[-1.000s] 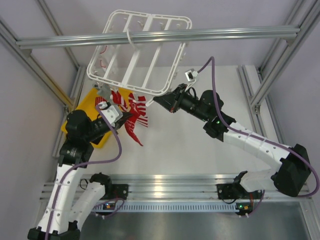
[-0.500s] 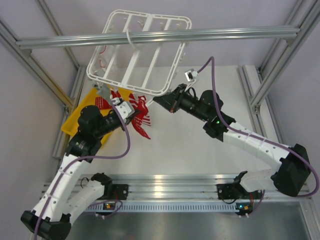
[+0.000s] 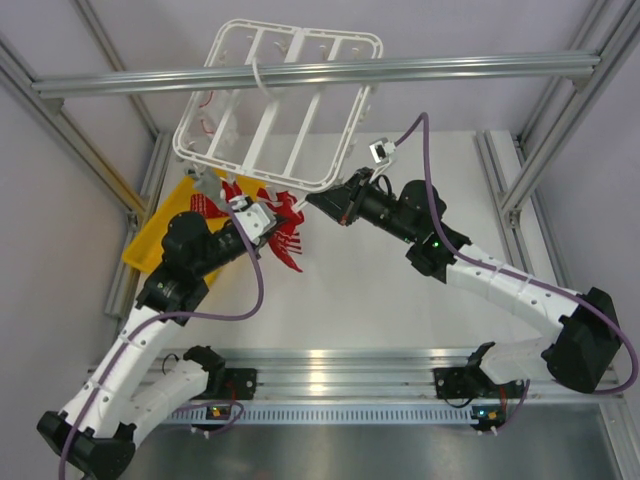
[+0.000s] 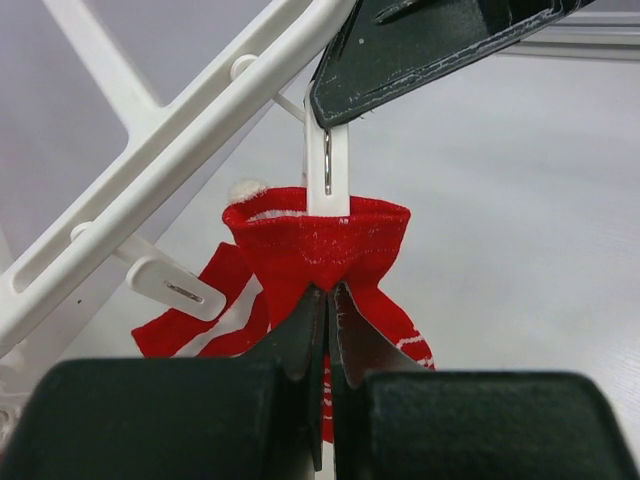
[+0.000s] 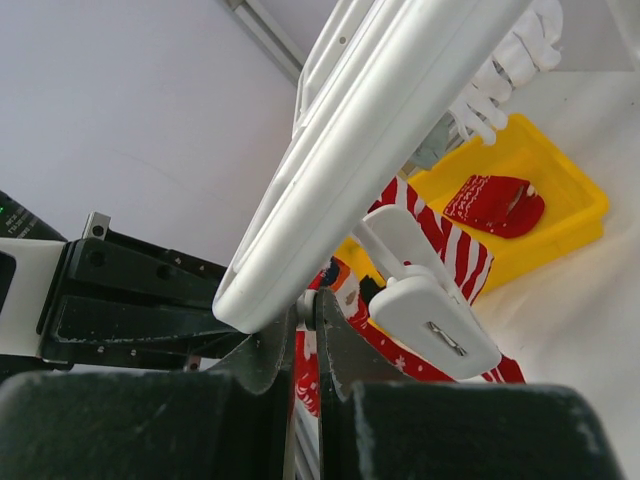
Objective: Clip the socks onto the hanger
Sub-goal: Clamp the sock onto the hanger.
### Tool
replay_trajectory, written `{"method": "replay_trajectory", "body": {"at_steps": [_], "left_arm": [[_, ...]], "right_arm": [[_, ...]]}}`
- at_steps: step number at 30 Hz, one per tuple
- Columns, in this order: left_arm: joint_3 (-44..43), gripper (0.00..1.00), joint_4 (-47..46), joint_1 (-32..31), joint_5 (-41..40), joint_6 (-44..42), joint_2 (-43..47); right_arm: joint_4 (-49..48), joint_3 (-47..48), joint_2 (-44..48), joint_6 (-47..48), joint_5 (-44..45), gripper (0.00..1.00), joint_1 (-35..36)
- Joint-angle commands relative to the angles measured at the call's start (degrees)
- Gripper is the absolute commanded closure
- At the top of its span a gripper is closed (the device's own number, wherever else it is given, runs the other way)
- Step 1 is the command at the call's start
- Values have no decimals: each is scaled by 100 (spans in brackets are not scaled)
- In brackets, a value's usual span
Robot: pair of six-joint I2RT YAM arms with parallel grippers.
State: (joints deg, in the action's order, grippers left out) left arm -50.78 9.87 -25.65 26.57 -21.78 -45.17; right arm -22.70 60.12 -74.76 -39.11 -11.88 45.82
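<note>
The white hanger [image 3: 270,100] hangs from the top beam. My left gripper [image 4: 328,290] is shut on a red sock [image 4: 318,245] and holds its cuff up against the lower end of a white clip [image 4: 327,165]. My right gripper [image 5: 312,298] is shut on that clip's upper end at the hanger's near edge [image 5: 370,140]; its black fingers [image 4: 430,50] show at the top of the left wrist view. In the top view the left gripper [image 3: 272,222] and right gripper [image 3: 313,200] nearly meet under the frame. A striped sock [image 5: 450,245] hangs beside them.
A yellow tray [image 3: 150,235] sits at the left with another red sock [image 5: 495,200] in it. A free white clip [image 5: 430,310] dangles next to my right gripper. Grey aluminium beams [image 3: 320,72] cross above and line both sides.
My left arm has swung right, carrying the red sock from near the tray to the clip that my right gripper holds. The right arm has not moved.
</note>
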Motion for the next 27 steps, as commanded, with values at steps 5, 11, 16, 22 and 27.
{"method": "replay_trajectory", "body": {"at_steps": [5,11,16,22,27], "left_arm": [[-28,100,-679,-396,-397,-81,-53],[-19,100,-794,-555,-582,-37,-98],[7,100,-802,-564,-749,25,-115],[34,100,-592,-564,-1065,69,-80],[113,100,-434,-564,-1452,271,87]], "right_arm": [[2,308,-126,9,230,100,-109],[11,290,-109,53,204,94,-108],[-15,264,-47,88,142,68,-100],[29,246,40,167,133,55,-152],[108,132,259,229,63,46,-302]]}}
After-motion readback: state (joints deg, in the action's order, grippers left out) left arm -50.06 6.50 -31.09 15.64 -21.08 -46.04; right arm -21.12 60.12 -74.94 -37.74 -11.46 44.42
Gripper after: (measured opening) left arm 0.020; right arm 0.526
